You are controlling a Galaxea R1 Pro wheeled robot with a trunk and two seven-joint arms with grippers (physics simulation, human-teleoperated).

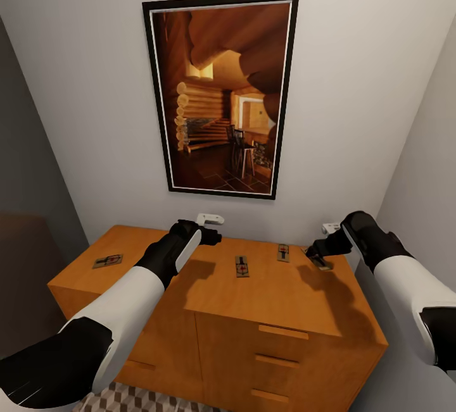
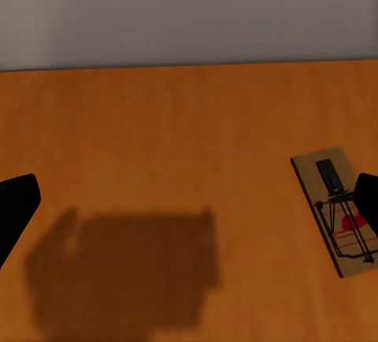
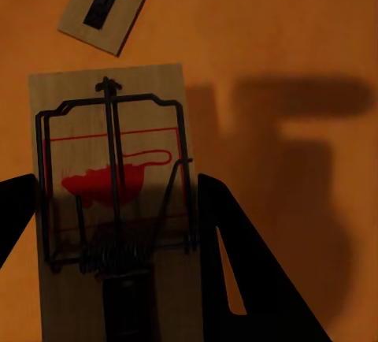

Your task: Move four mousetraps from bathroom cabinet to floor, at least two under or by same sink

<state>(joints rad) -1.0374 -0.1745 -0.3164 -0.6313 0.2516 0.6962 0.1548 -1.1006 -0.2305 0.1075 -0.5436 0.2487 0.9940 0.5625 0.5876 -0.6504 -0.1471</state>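
Mousetraps lie flat on the cabinet top: one near its left edge, two toward the middle back, a fourth at the right back corner. The right gripper straddles that fourth trap, fingers either side. The left gripper hovers wide open above bare wood, a trap just beside one finger.

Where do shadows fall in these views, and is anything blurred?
Head view: both arms cast soft dark shadows on the cabinet top; picture sharp, slightly wide-angle. Left wrist view: a blocky shadow lies on the wood beside a mousetrap. Right wrist view: a gripper-shaped shadow falls next to the near mousetrap; edges soft.
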